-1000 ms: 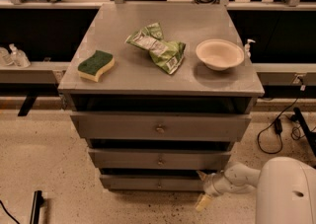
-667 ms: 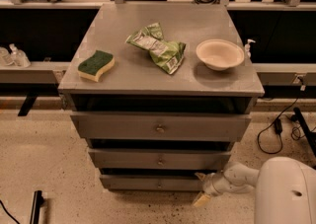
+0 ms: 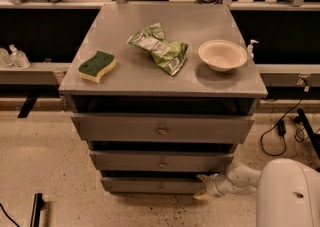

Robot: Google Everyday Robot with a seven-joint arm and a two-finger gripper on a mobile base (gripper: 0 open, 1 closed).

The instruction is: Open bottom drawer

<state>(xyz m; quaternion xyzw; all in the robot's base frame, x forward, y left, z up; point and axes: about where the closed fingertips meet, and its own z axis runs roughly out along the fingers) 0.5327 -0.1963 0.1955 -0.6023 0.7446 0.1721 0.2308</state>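
The bottom drawer (image 3: pixel 145 185) is the lowest of three grey fronts, with a small round knob (image 3: pixel 161 187) at its centre. Its front stands slightly out from the cabinet, with a dark gap above it. My gripper (image 3: pixel 202 186) is at the drawer's right end, low near the floor, on a white arm that comes in from the lower right. Its fingers are spread, one fingertip (image 3: pixel 201 176) by the drawer's top corner and the other lower, with the drawer's end held between them. The gripper is well to the right of the knob.
The middle drawer (image 3: pixel 160 162) and the wider top drawer (image 3: pixel 160 128) sit above, each slightly ajar. On the cabinet top lie a sponge (image 3: pixel 97 66), a green chip bag (image 3: pixel 162 48) and a white bowl (image 3: pixel 222 54). Cables (image 3: pixel 278 131) trail on the floor at right.
My gripper has edged slightly left, closer to the bottom drawer's right end. The drawers and the things on top have not moved.
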